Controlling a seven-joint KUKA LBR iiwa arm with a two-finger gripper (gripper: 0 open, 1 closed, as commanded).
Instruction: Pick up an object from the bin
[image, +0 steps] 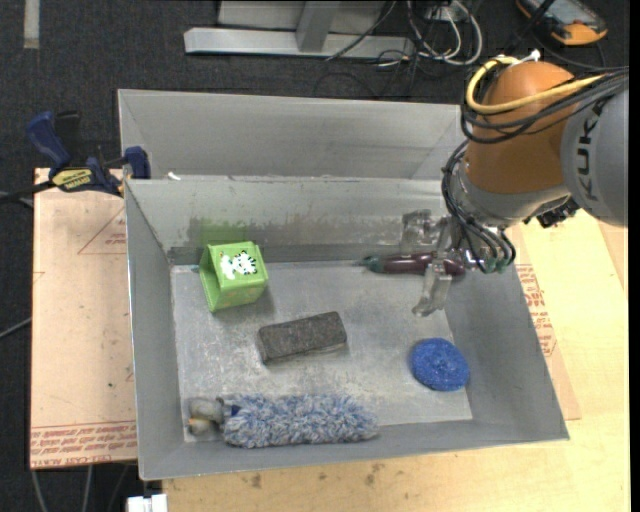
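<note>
green cube (234, 275): back left of the bin (300, 140) floor, white picture on top, turned a little askew, well apart from the gripper.
blue-white fuzzy duster (300, 418): lies along the front wall, left to middle, with a small pale knob at its left end.
grey block (303, 336): flat on the middle of the floor, between cube and duster, touching neither.
dark maroon stick (400, 265): thin, lies flat at the foot of the back wall, right of middle, with a greenish tip pointing left. Its right end runs in under the gripper.
gripper (435, 290): low in the back right of the bin, over the stick's right end. Apart or together, cannot tell, and the stick is not clearly clamped.
blue round scrubber (440, 364): front right, near the gripper but apart from it.
arm (520, 130): orange cover and cables, comes in from the right over the bin's rim.
step in hand: looks like a grasp on the stick, lift not yet done.
how to do it well: close across the stick's thin width, not along it, and nearer its middle than its end so it will not swing. Keep off the back wall — the stick lies tight against it. Lift straight up.
risk: a thin round thing may roll or slip out.
</note>
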